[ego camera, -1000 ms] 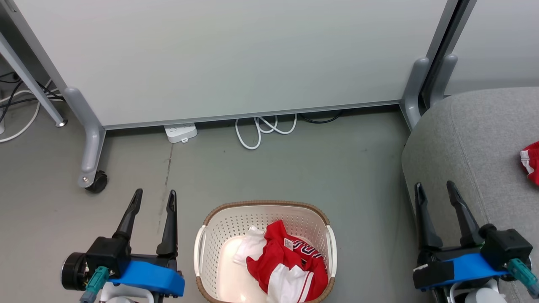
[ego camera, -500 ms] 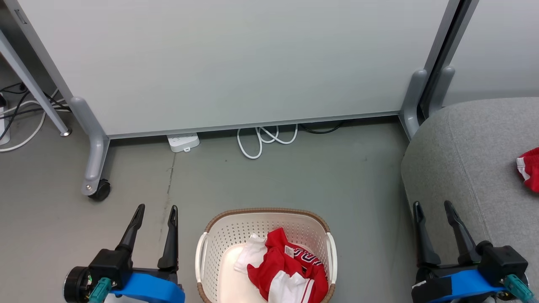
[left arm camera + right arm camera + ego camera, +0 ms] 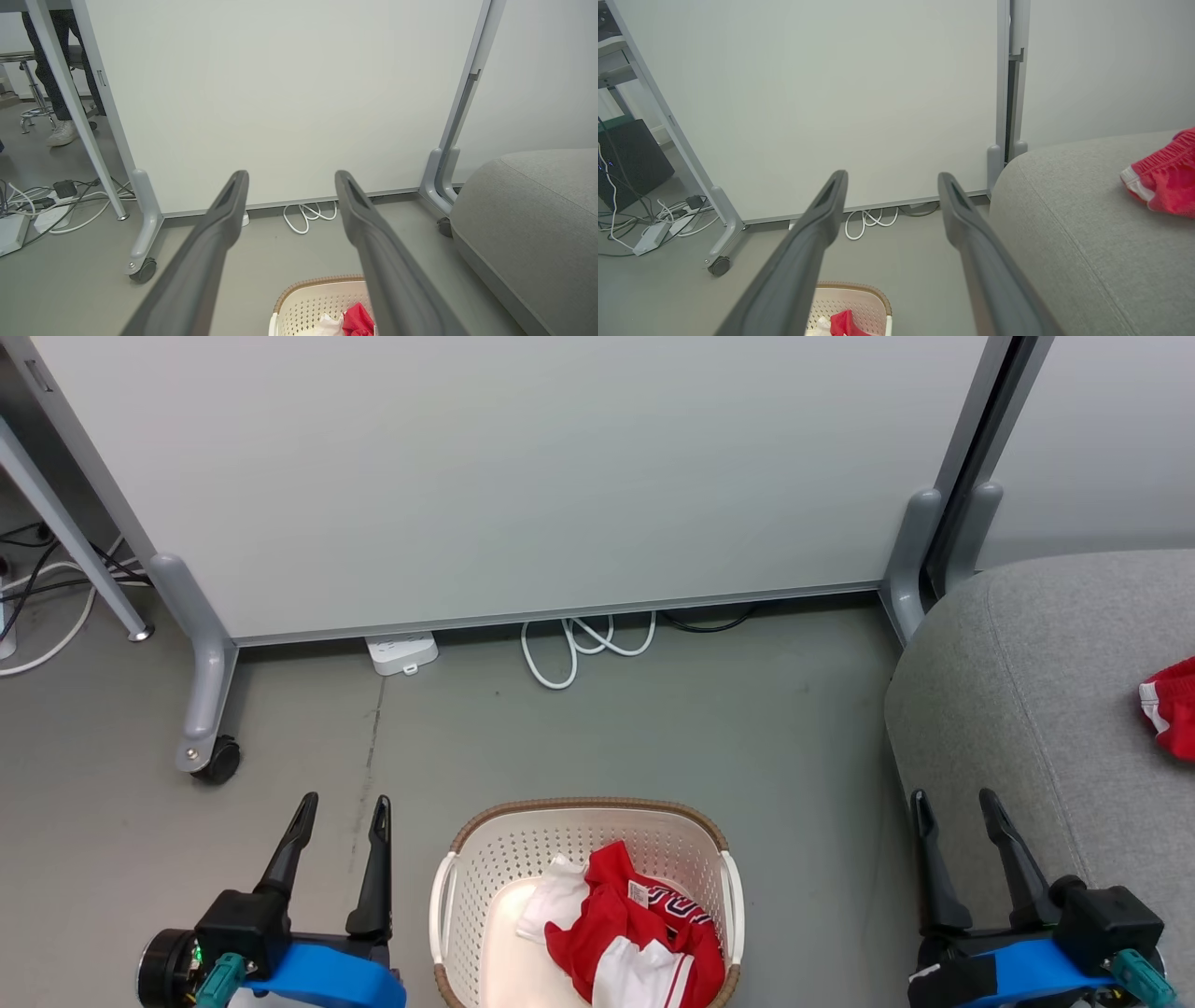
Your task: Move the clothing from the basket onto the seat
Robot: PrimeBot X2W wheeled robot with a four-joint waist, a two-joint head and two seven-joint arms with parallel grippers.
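Our left end effector (image 3: 344,800) and right end effector (image 3: 952,795) both stand wide and empty. Between them sits the basket (image 3: 583,805) holding one red garment (image 3: 625,915). The other garment (image 3: 1172,705) lies on the seat (image 3: 1027,691), right of our right end effector.

An office-like lab: a pale wheeled partition (image 3: 504,476) on bare grey floor (image 3: 709,728), power strip (image 3: 401,653) and coiled white cable (image 3: 586,639) under its lower edge, grey sofa (image 3: 1046,709) to its right.
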